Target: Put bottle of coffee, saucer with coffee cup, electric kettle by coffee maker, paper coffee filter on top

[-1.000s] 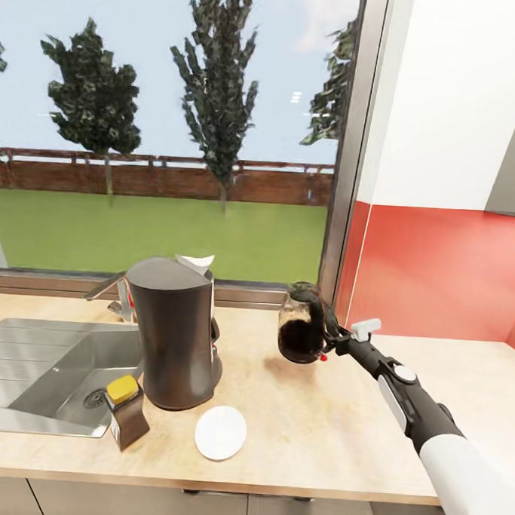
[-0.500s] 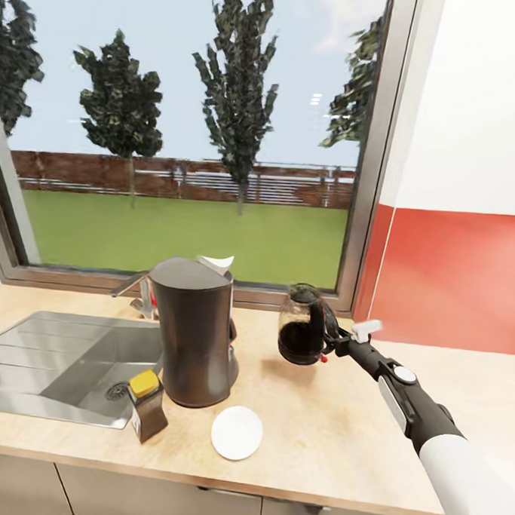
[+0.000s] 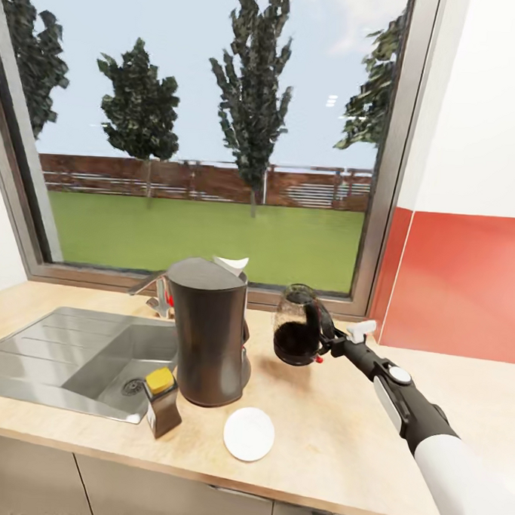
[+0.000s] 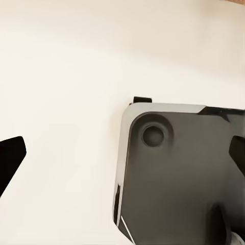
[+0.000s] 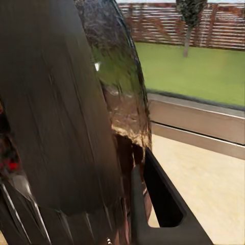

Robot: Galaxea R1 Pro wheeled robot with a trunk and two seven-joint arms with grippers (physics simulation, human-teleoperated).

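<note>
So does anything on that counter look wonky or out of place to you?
Two things. The rounded clear glass kettle with the black handle is tilted and looks clear of the beige wood-grain countertop, held at its handle by the right gripper. The small brown jar with a yellow lid stands at the steel sink's edge.

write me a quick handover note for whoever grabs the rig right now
Right tool: shut on the electric kettle at its handle, held just above the kitchen countertop, to the right of the coffee maker.
Left tool: open, fingertips apart, holding nothing.
Done: bottle of coffee and saucer sit in front of the coffee maker; a white paper coffee filter shows at its top.
Left: set the kettle down beside the coffee maker, then put the coffee cup on the saucer.
</note>
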